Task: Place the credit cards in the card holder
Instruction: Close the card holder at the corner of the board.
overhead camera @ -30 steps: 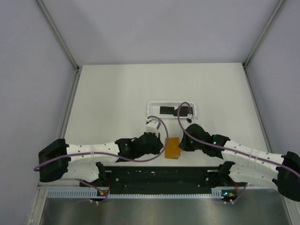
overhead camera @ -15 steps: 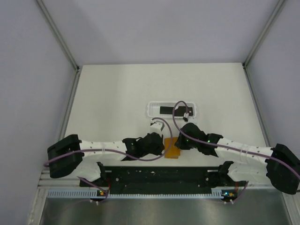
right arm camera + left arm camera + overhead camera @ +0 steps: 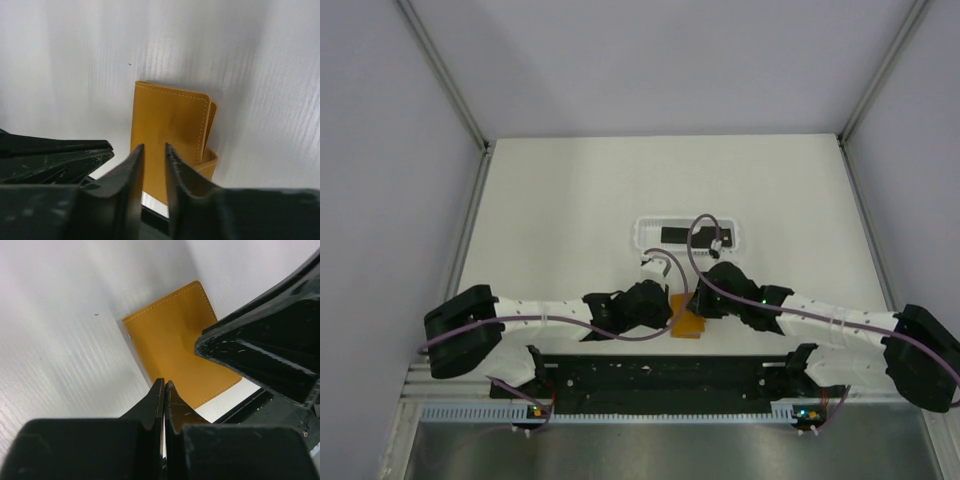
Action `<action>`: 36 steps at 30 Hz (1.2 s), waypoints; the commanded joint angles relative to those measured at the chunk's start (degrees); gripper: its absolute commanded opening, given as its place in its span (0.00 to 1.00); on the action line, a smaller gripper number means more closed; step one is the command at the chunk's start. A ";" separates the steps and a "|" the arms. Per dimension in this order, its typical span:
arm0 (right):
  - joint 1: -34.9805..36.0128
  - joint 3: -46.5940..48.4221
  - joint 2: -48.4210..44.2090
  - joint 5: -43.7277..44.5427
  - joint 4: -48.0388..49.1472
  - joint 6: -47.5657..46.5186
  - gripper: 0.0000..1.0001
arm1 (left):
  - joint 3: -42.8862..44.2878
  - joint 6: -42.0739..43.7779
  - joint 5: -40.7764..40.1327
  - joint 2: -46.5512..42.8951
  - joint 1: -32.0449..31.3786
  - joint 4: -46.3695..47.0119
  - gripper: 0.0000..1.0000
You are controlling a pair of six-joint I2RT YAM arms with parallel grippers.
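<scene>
The card holder (image 3: 689, 324), orange-tan and folded shut, lies flat near the table's front edge. It also shows in the left wrist view (image 3: 175, 340) and the right wrist view (image 3: 167, 125), its tab at the right side. My left gripper (image 3: 669, 306) is shut and empty, its tips (image 3: 164, 383) just above the holder's near-left edge. My right gripper (image 3: 697, 303) hovers over the holder with a narrow gap between its tips (image 3: 154, 146) and nothing between them. Two dark credit cards lie in the white tray behind.
The long white slotted tray (image 3: 642, 236) stands just behind both grippers. A black rail (image 3: 660, 375) runs along the table's front edge, close to the holder. Purple cables loop above both wrists. Grey walls stand on both sides.
Both grippers have closed in on the holder from either side. The right gripper has moved slightly left. The holder has not moved.
</scene>
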 commanded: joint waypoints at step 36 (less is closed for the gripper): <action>2.58 10.95 -2.20 6.53 -23.81 -2.81 0.00 | 0.07 0.02 1.78 2.19 0.73 3.94 0.00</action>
